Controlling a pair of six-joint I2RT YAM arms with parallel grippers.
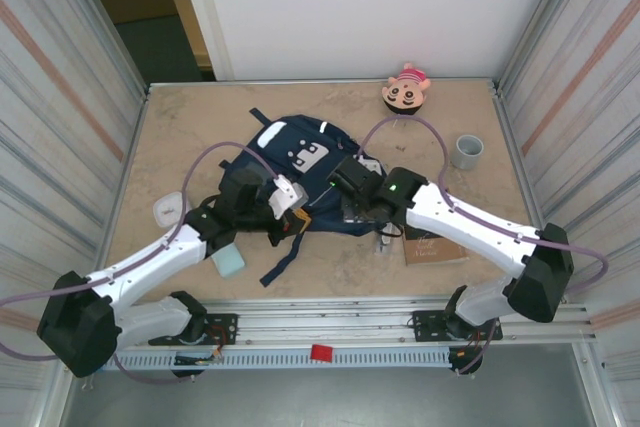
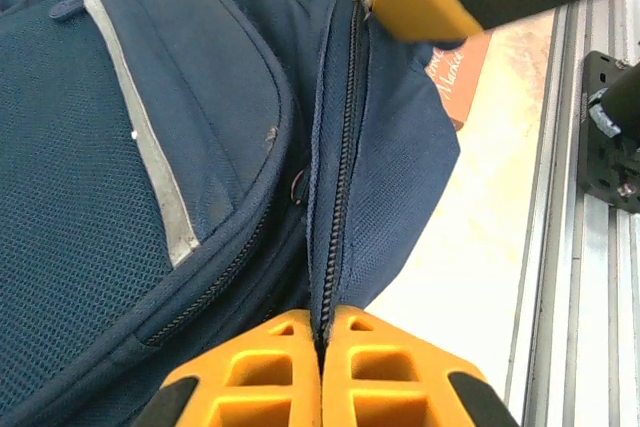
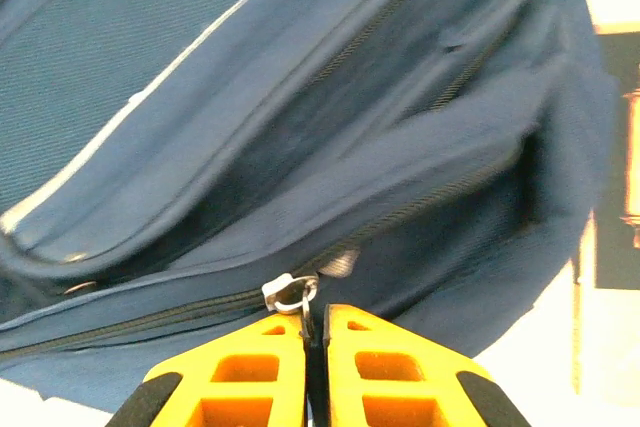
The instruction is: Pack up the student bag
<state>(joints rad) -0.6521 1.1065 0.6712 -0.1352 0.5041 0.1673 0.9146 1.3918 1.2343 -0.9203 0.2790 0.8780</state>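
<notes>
R gripper [image 3: 314, 325] was pinched tight on the metal zip pull [image 3: 290, 293]. L gripper [image 2: 321, 335] was clamped on fabric at the zip line [image 2: 340, 147], no gap btwn its fingers. Both sat on the student bag [image 1: 300, 157], lying flat mid-table, zip apparently closed btwn them. Judged step: unzipping. Best done by drawing the pull straight along the teeth, away from the L anchor, fabric kept taut and low, else the pull could slip out.
</notes>
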